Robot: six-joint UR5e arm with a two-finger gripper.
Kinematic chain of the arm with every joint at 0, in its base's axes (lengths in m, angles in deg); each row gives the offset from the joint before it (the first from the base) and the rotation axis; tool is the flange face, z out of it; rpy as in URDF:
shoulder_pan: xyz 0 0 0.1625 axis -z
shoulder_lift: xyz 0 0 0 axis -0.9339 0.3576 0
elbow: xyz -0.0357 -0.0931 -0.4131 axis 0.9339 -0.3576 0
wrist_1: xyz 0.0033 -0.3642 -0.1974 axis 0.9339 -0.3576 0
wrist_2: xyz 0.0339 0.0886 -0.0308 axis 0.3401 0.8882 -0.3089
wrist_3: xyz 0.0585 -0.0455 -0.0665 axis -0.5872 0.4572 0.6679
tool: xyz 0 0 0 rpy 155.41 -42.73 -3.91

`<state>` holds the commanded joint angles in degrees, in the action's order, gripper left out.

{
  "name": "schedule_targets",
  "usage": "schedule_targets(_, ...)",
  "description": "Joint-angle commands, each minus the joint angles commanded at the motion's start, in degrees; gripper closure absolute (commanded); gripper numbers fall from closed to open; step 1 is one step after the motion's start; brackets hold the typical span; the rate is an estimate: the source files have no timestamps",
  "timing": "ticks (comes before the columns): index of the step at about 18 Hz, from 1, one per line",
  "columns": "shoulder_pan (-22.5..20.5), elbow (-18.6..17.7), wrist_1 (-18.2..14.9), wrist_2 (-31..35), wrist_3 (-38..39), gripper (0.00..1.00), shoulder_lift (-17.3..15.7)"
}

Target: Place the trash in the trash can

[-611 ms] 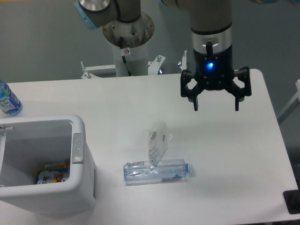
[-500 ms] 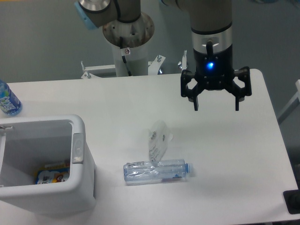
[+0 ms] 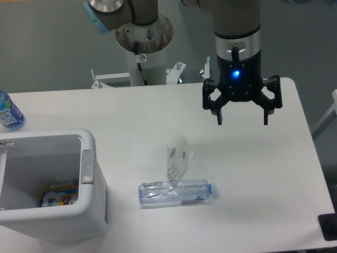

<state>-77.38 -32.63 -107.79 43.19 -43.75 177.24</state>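
1. Gripper: it is seen hanging above the far right part of the white table, with its two fingers spread wide apart and nothing held between them. A blue light is lit on its black body.
2. Clear plastic bottle: it is laid on its side near the middle of the table's front part, with its blue cap pointed to the right. It is well apart from the gripper.
3. Film wrapper: it is crumpled and clear, with small dark print, and is found just behind the bottle, its lower end touching or overlapping the bottle's middle.
4. Trash can: it is stood at the front left of the table, white and boxy, with a grey oval button on its right rim. Its top is open, and a colourful packet is seen lying inside.
5. Blue-labelled bottle: it is placed at the table's left edge, behind the trash can and partly cut off by the frame.
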Motion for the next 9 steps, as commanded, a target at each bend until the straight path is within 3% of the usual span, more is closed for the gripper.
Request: schedule_targets(9, 0.26, -2.9, 0.18, 0.09, 0.44, 0.0, 0.53)
